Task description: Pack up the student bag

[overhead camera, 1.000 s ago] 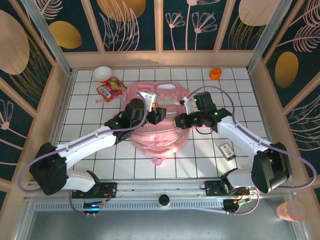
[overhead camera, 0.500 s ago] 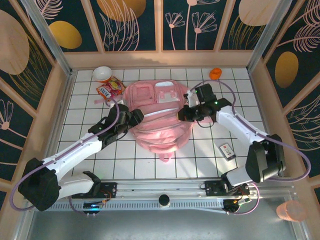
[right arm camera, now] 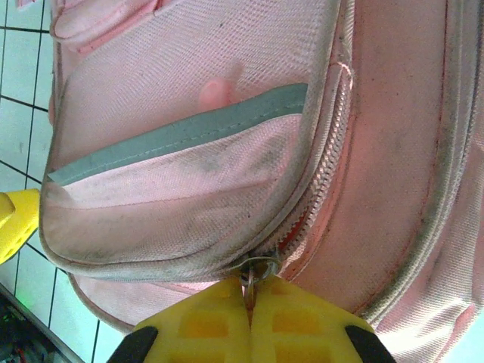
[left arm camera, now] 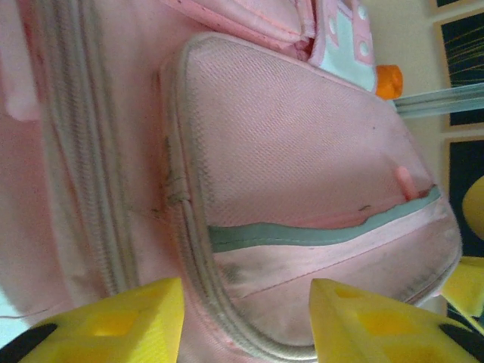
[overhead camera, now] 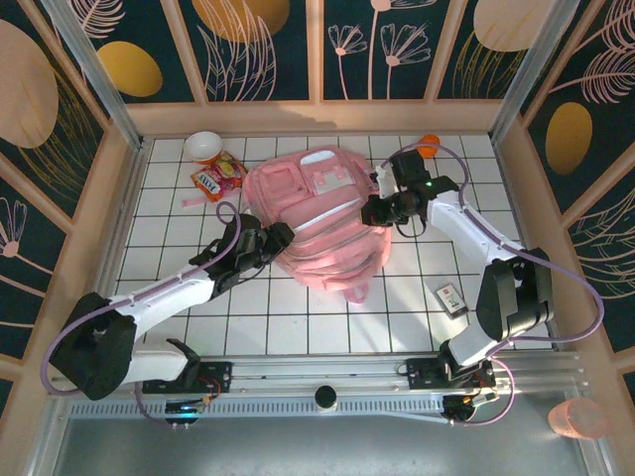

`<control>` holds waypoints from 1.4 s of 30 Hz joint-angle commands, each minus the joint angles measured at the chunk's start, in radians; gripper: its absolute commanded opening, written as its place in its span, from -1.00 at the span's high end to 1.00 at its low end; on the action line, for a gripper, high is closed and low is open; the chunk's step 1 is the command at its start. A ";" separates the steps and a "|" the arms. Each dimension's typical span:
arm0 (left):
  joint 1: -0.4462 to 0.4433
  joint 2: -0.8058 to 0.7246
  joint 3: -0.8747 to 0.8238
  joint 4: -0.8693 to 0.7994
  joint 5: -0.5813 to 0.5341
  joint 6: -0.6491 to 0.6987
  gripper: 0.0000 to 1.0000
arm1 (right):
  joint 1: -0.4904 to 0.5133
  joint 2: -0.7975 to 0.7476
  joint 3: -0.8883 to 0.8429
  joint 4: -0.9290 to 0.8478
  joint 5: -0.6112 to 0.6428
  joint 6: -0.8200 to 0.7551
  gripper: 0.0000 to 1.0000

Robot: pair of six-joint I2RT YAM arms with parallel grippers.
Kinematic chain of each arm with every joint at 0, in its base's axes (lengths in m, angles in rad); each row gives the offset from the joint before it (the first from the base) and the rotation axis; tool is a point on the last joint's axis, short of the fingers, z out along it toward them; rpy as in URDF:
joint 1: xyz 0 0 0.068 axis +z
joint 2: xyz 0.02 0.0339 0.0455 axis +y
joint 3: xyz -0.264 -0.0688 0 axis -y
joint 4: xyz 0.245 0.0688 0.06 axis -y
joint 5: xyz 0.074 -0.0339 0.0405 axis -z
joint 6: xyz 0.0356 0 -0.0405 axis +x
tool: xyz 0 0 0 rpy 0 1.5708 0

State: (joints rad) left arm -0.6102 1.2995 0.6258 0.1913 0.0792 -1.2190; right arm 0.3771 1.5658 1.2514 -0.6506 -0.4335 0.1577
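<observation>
Two grippers flank the student bag point(overhead camera: 316, 223) in the overhead view. It lies pockets-up in the middle of the tiled table point(overhead camera: 169, 238), with the left gripper point(overhead camera: 278, 236) at its left flank and the right gripper point(overhead camera: 371, 211) at its right. A snack packet point(overhead camera: 218, 179) and a white bowl point(overhead camera: 203, 147) sit just off its far left corner. The bag is soft and nothing pins it down, so a sideways tug could drag the whole bag instead of working the zip, and might shove it into that packet. From the left wrist, the yellow fingers point(left arm camera: 113, 325) stand apart, straddling the rounded lower edge of a front pocket point(left arm camera: 302, 174). Whether their pads press the fabric cannot be told. If they close on only the loose pocket skin, the anchor would probably stretch and give rather than hold the bag in place. From the right wrist, the jaws are clenched on the small metal zipper pull point(right arm camera: 257, 274), right at the fingertips, where the zipper track point(right arm camera: 321, 178) bends round the pocket's corner. That hold looks shallow, so the ring could twist out under a pull off the track's line. The slider may also bind on the curve or bite the slack fabric beside it.
</observation>
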 commanded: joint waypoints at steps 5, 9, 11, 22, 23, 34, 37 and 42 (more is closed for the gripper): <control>0.004 0.027 -0.025 0.112 0.007 -0.116 0.34 | 0.038 0.016 0.037 -0.027 0.019 -0.026 1.00; 0.004 0.034 -0.023 0.092 -0.005 -0.128 0.27 | 0.039 0.013 0.039 -0.031 0.024 -0.030 1.00; 0.004 0.040 -0.023 0.071 -0.012 -0.125 0.19 | 0.040 0.012 0.036 -0.032 0.026 -0.031 1.00; 0.003 0.067 0.005 0.091 0.001 -0.182 0.90 | 0.051 0.000 0.037 -0.036 0.043 -0.026 1.00; 0.002 0.061 0.011 0.099 0.001 -0.204 1.00 | 0.055 0.001 0.041 -0.040 0.048 -0.025 1.00; -0.032 -0.005 0.088 0.082 -0.137 -0.284 1.00 | 0.258 0.017 0.074 -0.019 0.044 0.134 1.00; -0.049 0.016 0.116 0.093 -0.139 -0.287 1.00 | 0.309 0.027 0.078 0.021 0.023 0.208 1.00; -0.077 0.061 0.154 0.115 -0.139 -0.285 1.00 | 0.404 0.053 0.063 0.193 -0.039 0.370 1.00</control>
State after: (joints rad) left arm -0.6659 1.3407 0.7219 0.2020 -0.0650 -1.4769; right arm 0.7185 1.6073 1.2877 -0.5953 -0.3706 0.3992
